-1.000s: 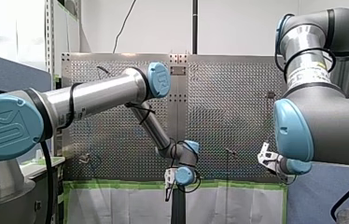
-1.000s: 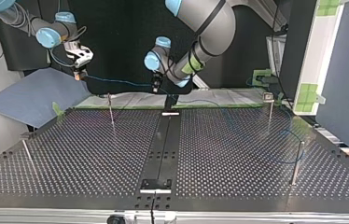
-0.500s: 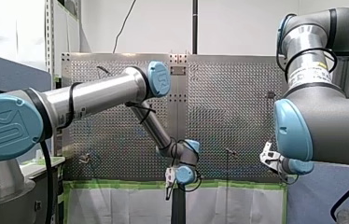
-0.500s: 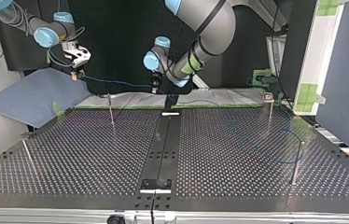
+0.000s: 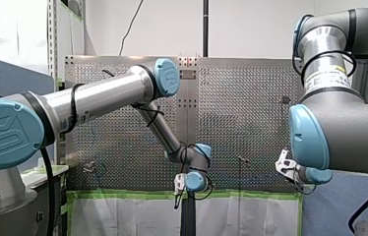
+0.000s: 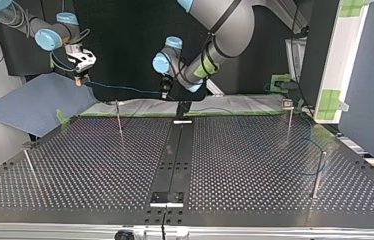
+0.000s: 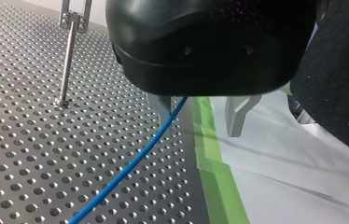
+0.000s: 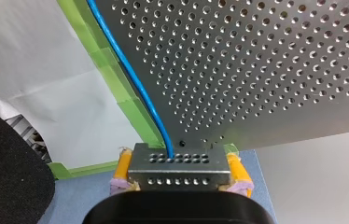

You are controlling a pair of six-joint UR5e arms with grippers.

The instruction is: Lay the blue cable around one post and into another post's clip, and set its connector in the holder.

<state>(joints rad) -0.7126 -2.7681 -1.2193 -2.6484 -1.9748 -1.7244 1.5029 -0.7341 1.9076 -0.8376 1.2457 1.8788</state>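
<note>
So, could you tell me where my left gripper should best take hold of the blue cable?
Take the blue cable on the straight stretch right at my left gripper, coming from above with the fingers set across its run. It is thin, runs straight toward the connector in my right gripper, and seems to pass between the open fingers, so closing there should catch it.

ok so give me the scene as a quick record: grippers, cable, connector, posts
right gripper: yellow pads shut on connector
left gripper: metal fingers apart, cable passing loosely by one
blue cable: leaves the connector, hangs between both grippers, trails on over the table
posts: four, thin, upright
cable around a post or in a clip: too faint to tell
connector in holder: not yet, held in the air
</note>
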